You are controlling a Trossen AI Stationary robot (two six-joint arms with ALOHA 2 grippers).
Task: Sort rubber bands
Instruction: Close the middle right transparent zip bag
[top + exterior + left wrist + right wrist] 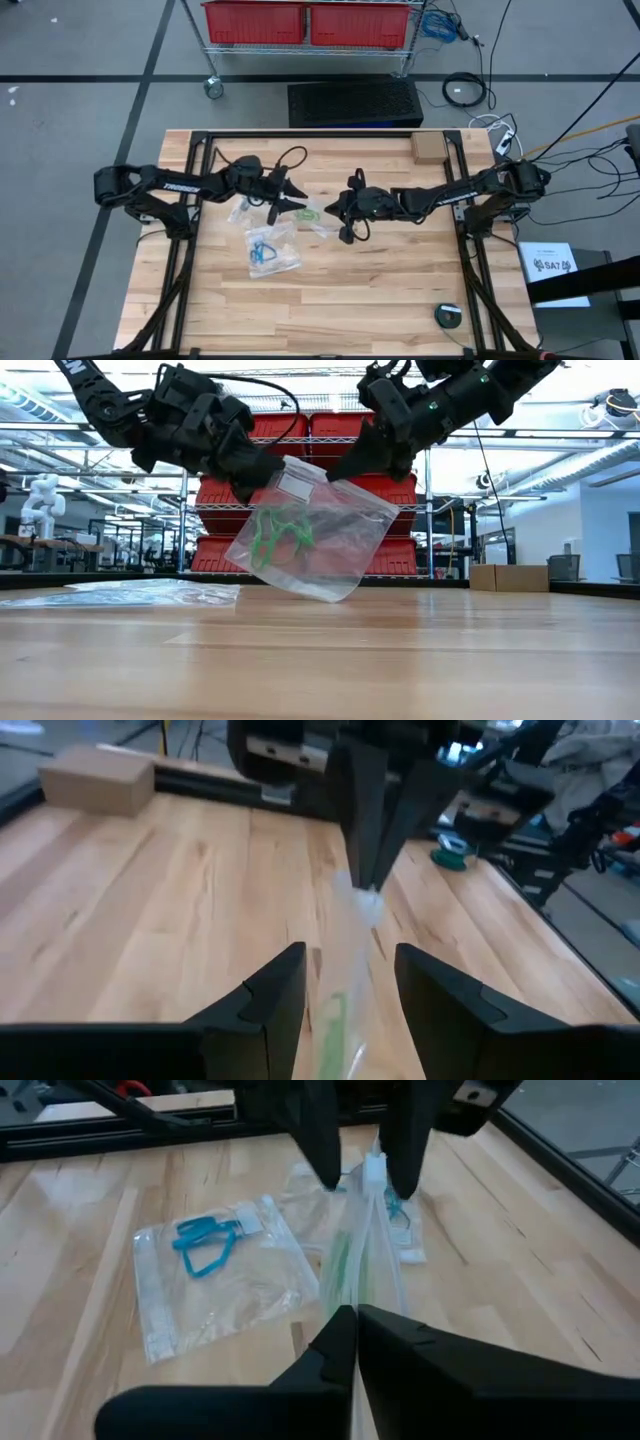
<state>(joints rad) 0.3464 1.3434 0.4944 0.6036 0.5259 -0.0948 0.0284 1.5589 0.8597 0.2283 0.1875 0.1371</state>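
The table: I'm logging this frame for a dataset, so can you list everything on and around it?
Bag with green rubber bands: one, clear, held up off the table between both grippers.
Bag with blue rubber bands: one, clear, flat on the table, nearer the front than the held bag.
Other clear bags: at least one more, flat under the left arm; contents unclear.
Cardboard box: one, brown, back right of the table.
Round dark object: one, front right corner.
Red bins: at least six, on a cart behind the table.
Table: one, light wood.
Left gripper: fingers apart around the bag's top edge.
Right gripper: fingers shut on the bag's top edge.
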